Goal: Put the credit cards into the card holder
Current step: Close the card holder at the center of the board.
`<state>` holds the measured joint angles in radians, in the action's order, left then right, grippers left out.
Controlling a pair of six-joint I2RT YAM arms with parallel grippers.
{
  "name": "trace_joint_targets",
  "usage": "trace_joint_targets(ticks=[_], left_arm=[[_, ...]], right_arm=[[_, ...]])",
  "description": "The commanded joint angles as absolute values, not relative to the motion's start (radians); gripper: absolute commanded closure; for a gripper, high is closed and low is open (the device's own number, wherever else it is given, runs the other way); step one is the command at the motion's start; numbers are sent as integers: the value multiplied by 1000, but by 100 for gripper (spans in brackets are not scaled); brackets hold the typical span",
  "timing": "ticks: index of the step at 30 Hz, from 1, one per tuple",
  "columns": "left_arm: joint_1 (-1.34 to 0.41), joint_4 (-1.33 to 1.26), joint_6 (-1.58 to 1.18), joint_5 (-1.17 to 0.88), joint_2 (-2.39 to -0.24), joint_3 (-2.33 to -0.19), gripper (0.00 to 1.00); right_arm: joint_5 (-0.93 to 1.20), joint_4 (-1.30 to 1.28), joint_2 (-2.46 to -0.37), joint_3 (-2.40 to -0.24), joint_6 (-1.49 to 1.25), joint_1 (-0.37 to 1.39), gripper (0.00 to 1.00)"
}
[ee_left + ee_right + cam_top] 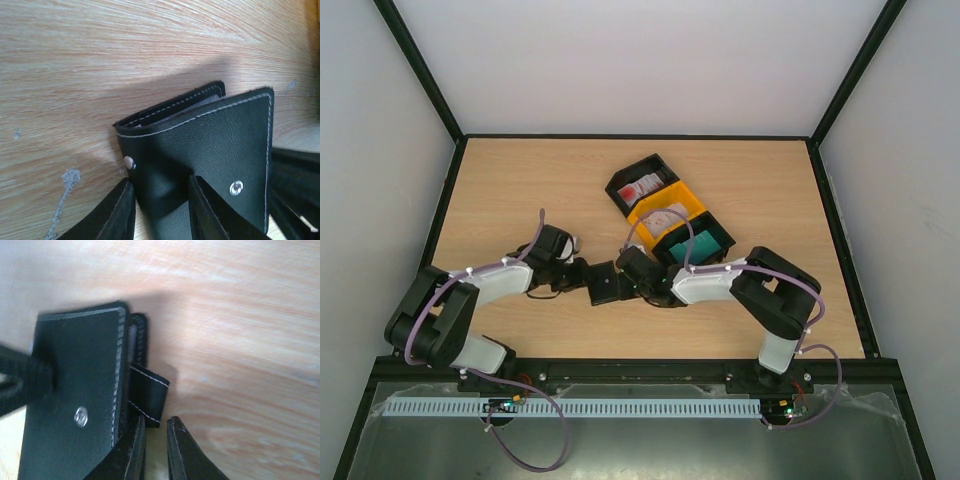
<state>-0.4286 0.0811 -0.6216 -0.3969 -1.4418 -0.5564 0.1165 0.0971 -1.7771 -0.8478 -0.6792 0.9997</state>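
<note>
The black card holder (606, 284) lies on the table between my two grippers. In the left wrist view the card holder (210, 135) stands partly open, showing a grey inside and a snap stud. My left gripper (582, 276) is part open at the holder, its fingers apart. In the right wrist view the snap strap (148, 392) sticks out from the holder (75, 390). My right gripper (156, 421) has its jaws a narrow gap apart, with the strap's end just at the fingertips and not pinched. Cards lie in the trays: white with red (642, 187), pale white (665, 214), teal (700, 243).
Three trays stand in a diagonal row behind the right gripper: a black tray (620, 180), a yellow tray (692, 200) and another black tray (725, 235). Black frame rails edge the wooden table (520, 190).
</note>
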Motion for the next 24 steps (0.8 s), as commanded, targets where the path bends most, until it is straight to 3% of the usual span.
trace_joint_targets(ticks=[1, 6, 10, 17, 24], left_arm=[[-444, 131, -607, -381, -1423, -538, 68], [-445, 138, -601, -357, -1415, -532, 69], [-445, 139, -599, -354, -1411, -535, 69], [-445, 143, -596, -348, -1415, -556, 68], [-449, 133, -582, -338, -1472, -586, 68]], right_arm=[[-141, 87, -1802, -784, -932, 997, 88], [-260, 82, -1783, -739, -1052, 997, 90], [-205, 113, -1793, -755, -1027, 996, 90], [33, 196, -1766, -760, -704, 996, 77], [131, 179, -1811, -817, -489, 994, 74]])
